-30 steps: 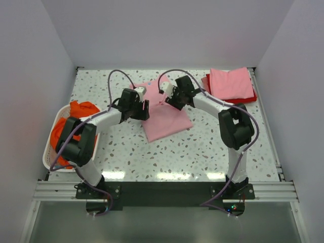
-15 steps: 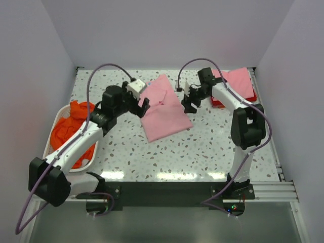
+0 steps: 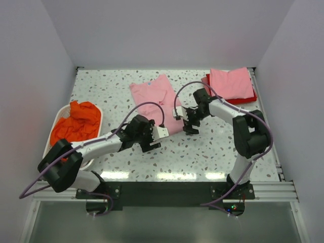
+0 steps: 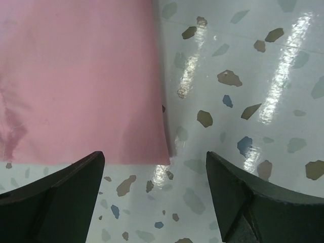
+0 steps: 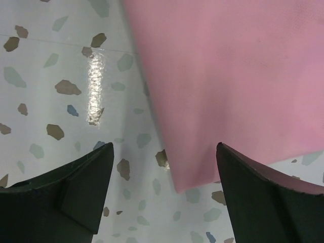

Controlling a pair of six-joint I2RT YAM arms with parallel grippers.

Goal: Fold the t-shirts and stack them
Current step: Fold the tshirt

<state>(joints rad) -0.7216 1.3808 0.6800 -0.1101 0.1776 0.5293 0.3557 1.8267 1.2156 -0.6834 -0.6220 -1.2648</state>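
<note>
Near frame centre, my left claw [image 4: 153, 162] and right claw [image 5: 164, 152] hung wide above the pink t-shirt [image 3: 154, 98]; folding it next needed, I judged, pinching both near corners.

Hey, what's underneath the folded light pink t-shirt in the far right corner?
A folded red cotton t-shirt lies under the folded light pink t-shirt; only its left, near and right edges show. The rest is covered, so anything further beneath cannot be seen.

pink t-shirt [image 3: 154, 97], speckled table [image 3: 212, 153]
</note>
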